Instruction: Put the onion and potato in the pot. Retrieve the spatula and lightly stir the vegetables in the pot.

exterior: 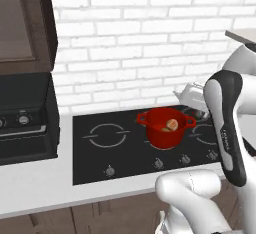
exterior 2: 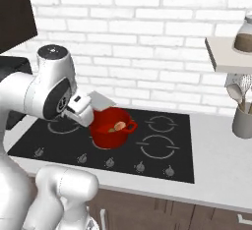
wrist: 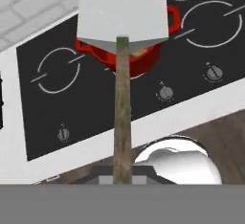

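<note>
Two vegetables already lie inside the pot [exterior: 165, 126] at centre frame: the onion [exterior: 172, 124] and, beside it, the potato [exterior: 165, 129]. You see the spatula [wrist: 122, 27] running up the middle of the hand view, its handle pinched between the jaws at the bottom edge, its pale blade hanging over the pot's rim. Holding it by the far end likely keeps the gripper [exterior 2: 78, 107] clear of the pot while stirring. Pot and burners sit on a black cooktop [exterior: 100, 153] set in a white counter [exterior 2: 216, 175]; a brick wall [exterior: 130, 38] fills the upper frame, and a utensil holder [exterior 2: 242, 121] stands at right.
</note>
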### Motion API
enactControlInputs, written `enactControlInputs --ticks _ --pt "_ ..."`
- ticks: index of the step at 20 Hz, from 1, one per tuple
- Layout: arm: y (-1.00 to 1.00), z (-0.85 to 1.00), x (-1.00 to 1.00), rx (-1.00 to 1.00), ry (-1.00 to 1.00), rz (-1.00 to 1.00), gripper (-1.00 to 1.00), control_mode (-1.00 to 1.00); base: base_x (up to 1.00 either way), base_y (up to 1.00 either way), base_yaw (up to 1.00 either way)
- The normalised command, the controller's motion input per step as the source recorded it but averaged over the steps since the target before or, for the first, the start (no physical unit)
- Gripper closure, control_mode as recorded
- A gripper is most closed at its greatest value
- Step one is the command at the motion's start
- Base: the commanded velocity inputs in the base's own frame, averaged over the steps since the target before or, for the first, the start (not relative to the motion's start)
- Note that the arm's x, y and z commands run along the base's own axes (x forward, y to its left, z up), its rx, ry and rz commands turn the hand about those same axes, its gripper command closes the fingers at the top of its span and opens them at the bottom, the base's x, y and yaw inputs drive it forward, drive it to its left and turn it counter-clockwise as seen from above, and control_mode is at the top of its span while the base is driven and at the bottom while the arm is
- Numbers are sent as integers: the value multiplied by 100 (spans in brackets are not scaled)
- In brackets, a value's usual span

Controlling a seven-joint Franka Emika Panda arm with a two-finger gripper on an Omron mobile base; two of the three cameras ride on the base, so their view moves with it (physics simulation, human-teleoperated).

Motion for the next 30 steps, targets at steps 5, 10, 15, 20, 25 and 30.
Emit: enactControlInputs --ticks 5,10,15,20,25,30 --pt "15 17 31 45 48 -37 100 -100 0 0 0" --pt "23 -2 41 10 49 -24 100 -100 0 0 0" --pt "0 -7 73 0 28 0 100 -100 0 0 0" --pt "19 -15 83 0 13 4 100 -100 0 0 0" --pt "16 -7 77 0 0 2 100 -100 0 0 0" --pt "5 -42 21 0 0 0 100 -100 0 0 0"
